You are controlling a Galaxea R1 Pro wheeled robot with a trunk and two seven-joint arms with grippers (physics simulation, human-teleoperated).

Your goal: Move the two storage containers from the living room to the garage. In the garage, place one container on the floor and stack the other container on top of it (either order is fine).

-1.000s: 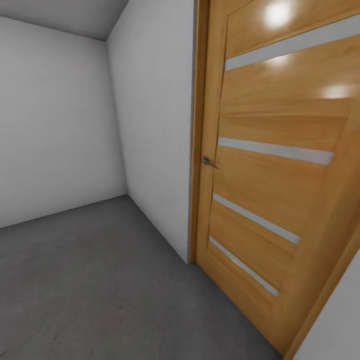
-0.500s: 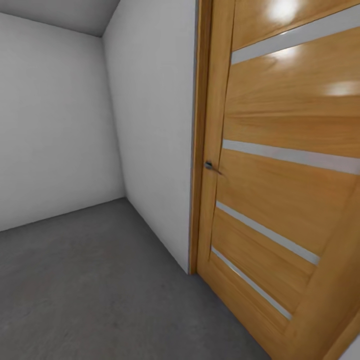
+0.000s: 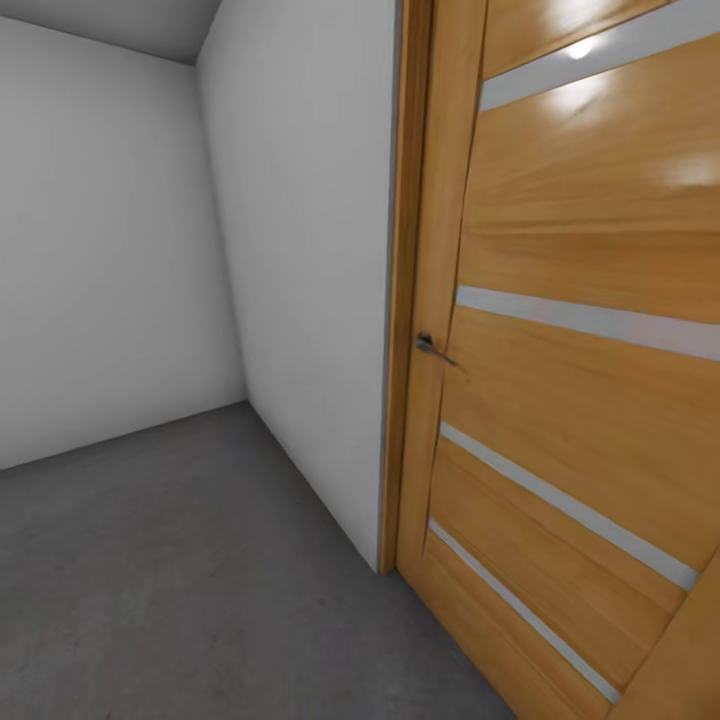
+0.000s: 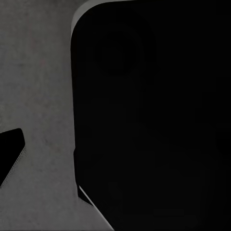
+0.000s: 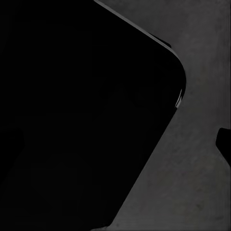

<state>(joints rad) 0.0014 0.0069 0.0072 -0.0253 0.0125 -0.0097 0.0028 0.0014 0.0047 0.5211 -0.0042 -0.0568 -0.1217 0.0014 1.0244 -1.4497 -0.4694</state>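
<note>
While the robot stands close to a door, these lines hold:
Setting: grey concrete floor [image 3: 180,560], white walls [image 3: 300,260], a wooden door [image 3: 570,400] with pale stripes and a small handle [image 3: 432,347]; this looks like the garage
Containers: none to be seen here, so I cannot say where either bin lies
Jaws: both wrist views are dark with a black body [image 4: 154,115] over grey floor; I cannot tell whether either pair is spread or pressed together
Risk: the door sits very near on the right, so a turn that way could clip its frame [image 3: 400,300] or handle
Risk two: the wall runs on just beside the frame and could catch the base
Open room: bare floor stretches leftward to the far wall [image 3: 100,250]; that side seems the safer way to swing
</note>
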